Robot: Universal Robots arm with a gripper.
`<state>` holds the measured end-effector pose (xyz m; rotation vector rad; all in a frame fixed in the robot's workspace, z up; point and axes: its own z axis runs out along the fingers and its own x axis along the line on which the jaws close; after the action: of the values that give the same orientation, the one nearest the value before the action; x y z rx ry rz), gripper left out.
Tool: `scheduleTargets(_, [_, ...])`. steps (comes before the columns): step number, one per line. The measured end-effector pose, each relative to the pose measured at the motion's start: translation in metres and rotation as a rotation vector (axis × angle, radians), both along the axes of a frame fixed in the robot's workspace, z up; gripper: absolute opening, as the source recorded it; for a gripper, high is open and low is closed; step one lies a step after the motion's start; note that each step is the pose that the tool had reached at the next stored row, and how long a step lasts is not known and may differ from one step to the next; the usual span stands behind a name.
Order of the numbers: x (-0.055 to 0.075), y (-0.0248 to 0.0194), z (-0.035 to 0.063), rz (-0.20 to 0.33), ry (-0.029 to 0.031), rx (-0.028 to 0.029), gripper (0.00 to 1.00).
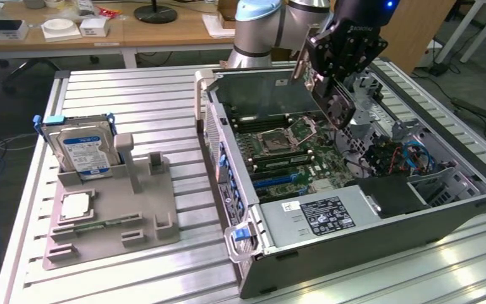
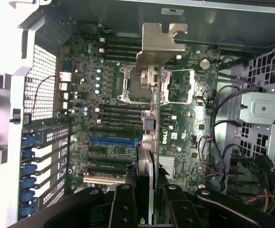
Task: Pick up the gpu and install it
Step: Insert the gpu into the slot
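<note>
Above the open computer case (image 1: 353, 247), the tool (image 1: 334, 85) is clamped on the gpu (image 1: 338, 111), holding it on edge over the motherboard (image 1: 302, 149). A hard drive (image 1: 81, 149) stands upright in a grey holder (image 1: 142, 209).

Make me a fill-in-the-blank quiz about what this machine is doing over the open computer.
1. The pincer is shut on the ____.
2. Its load hangs over the ____ inside the open computer case, not yet in a slot.
3. The hard drive stands upright in the grey holder on the exterior view's ____.

Missing words: gpu; motherboard; left.
</note>
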<state>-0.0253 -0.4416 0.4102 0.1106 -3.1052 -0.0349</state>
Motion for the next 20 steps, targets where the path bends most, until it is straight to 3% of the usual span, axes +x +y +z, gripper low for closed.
scheduleTargets(20, [0.0000,0.0000,0.0000,0.070,0.0000,0.0000,0.26])
